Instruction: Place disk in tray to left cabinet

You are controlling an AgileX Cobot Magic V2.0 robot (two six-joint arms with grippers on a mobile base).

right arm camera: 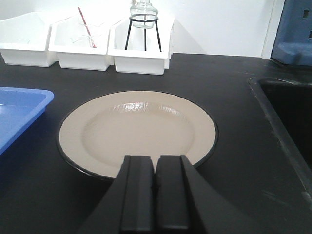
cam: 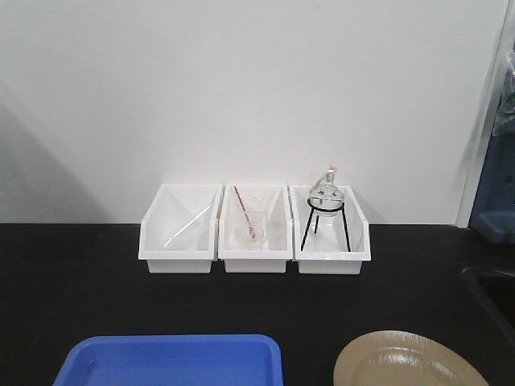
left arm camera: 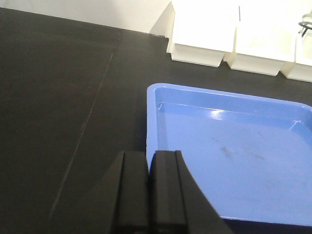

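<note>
Left: the left gripper (left arm camera: 148,158) has its two black fingers pressed together with nothing between them. Its tips stand over the near left corner of the tray (left arm camera: 229,161), whose left rim runs away from them along the black countertop (left arm camera: 58,97). Whether the tips touch the rim cannot be told.

Centre: in the front view the tray (cam: 173,358) and the disk (cam: 406,362) lie side by side at the near edge, apart, the disk to the right. Behind them, against the wall, stand three white bins: the left bin (cam: 181,229) holds a glass rod, the middle bin (cam: 256,229) holds a small beaker with a red-tipped rod, and the right bin (cam: 330,229) holds a round flask (cam: 326,191) on a black tripod.

Right: the right gripper (right arm camera: 156,163) is likewise closed and empty. The disk (right arm camera: 139,129) lies flat directly beyond its tips, the near rim hidden behind the fingers. A dark sink (right arm camera: 287,117) lies further right.
</note>
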